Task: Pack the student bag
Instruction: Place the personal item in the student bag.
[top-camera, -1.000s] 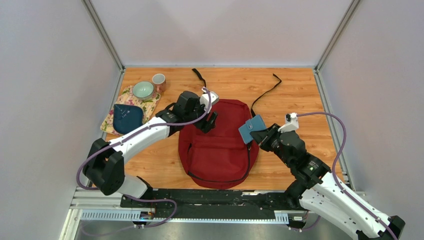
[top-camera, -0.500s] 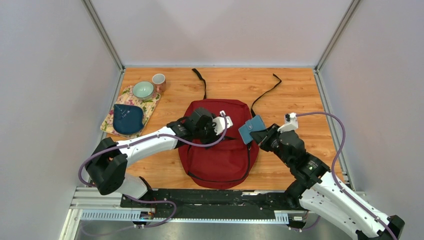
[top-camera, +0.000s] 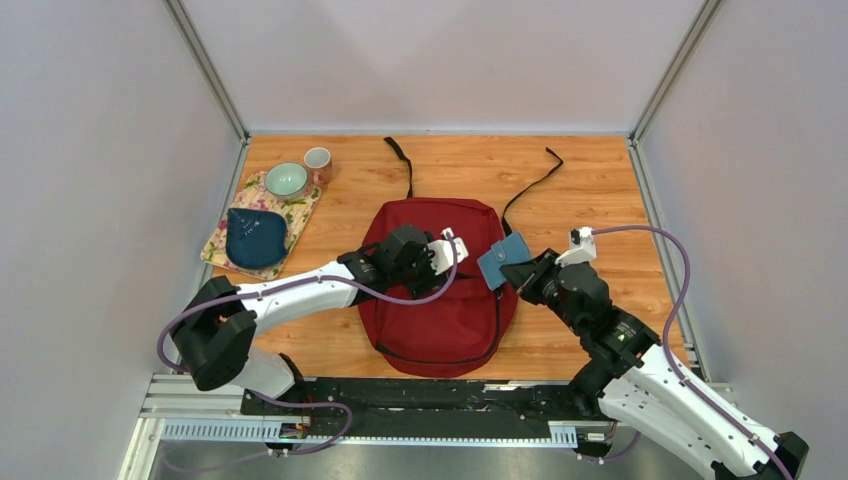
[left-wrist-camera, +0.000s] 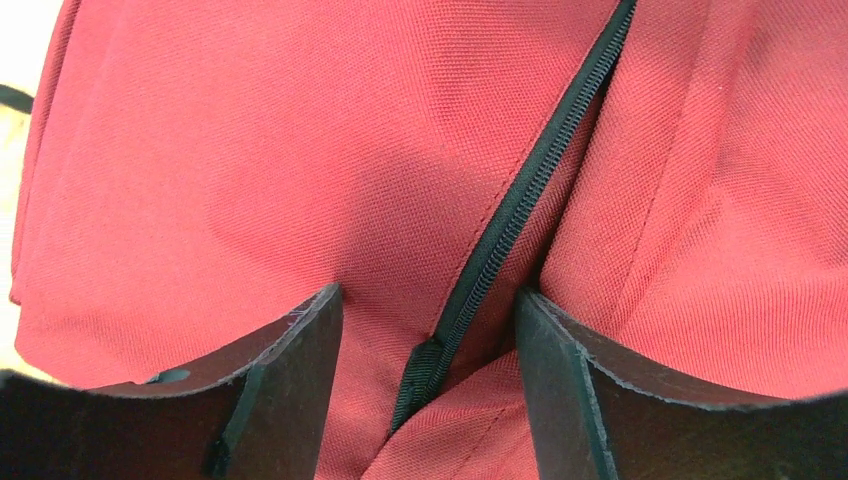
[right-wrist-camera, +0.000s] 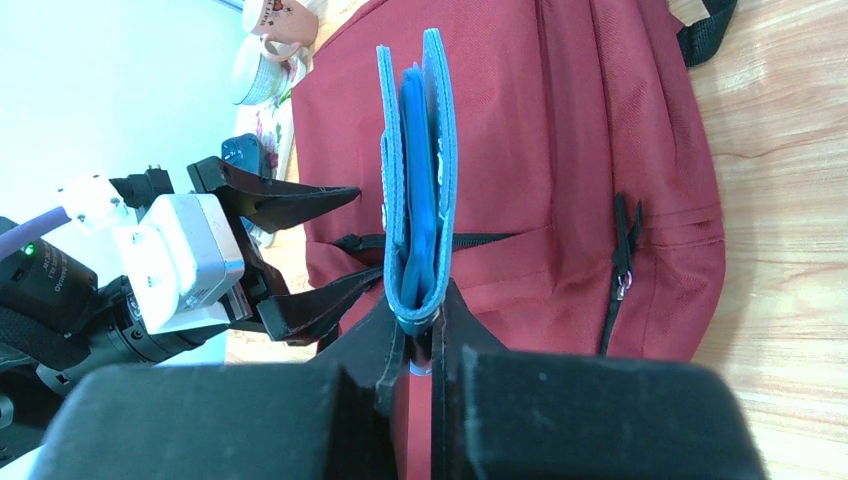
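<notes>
Left gripper (left-wrist-camera: 428, 297) stands open astride the black zipper (left-wrist-camera: 540, 170) of the student bag (top-camera: 440, 320), which lies flat on the table (top-camera: 590, 180), and should by my judgement centre on the pull tab (left-wrist-camera: 418, 368) and pinch firmly before drawing along the seam, while the right gripper (right-wrist-camera: 421, 345) clamps the teal wallet (right-wrist-camera: 415, 180) nearby.

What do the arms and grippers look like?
White shells, black joints on left arm and right arm. Purple cable loops along each. Black, flat wedge fingers on left gripper and right gripper, white box at each wrist. No legible markings.
</notes>
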